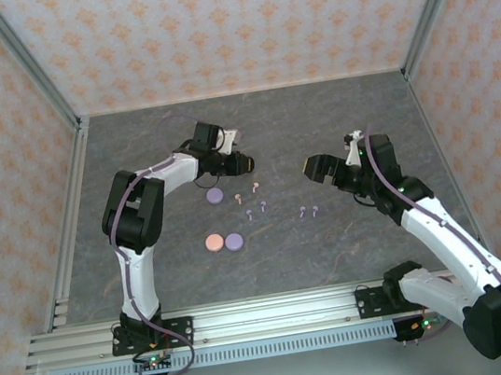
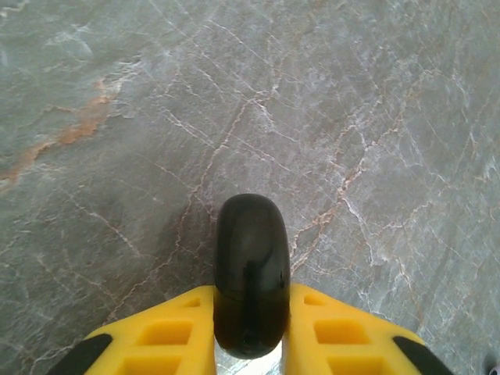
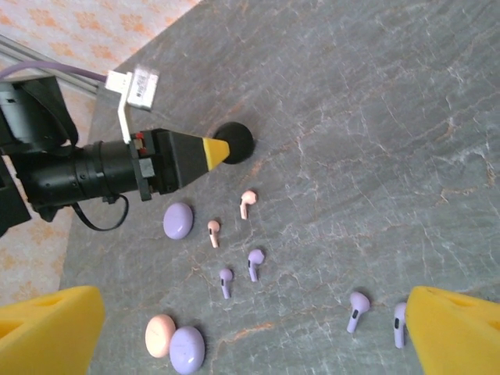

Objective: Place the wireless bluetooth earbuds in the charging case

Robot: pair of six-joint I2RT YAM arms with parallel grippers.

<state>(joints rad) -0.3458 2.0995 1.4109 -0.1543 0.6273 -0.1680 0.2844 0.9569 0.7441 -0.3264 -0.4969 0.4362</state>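
Black case (image 2: 251, 273) clamped in left hand (image 1: 243, 162), earbuds (image 3: 248, 204) lying near it

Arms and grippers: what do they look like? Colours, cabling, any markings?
Both the left arm and right arm have white links with black joint housings, and a purple cable runs along each. The left gripper and right gripper are black with yellow wedge fingers. A white tag is fixed at the left wrist.

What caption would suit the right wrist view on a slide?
Left pincer grips a black disc while pink earbuds and purple earbuds lie scattered on the grey table nearby.
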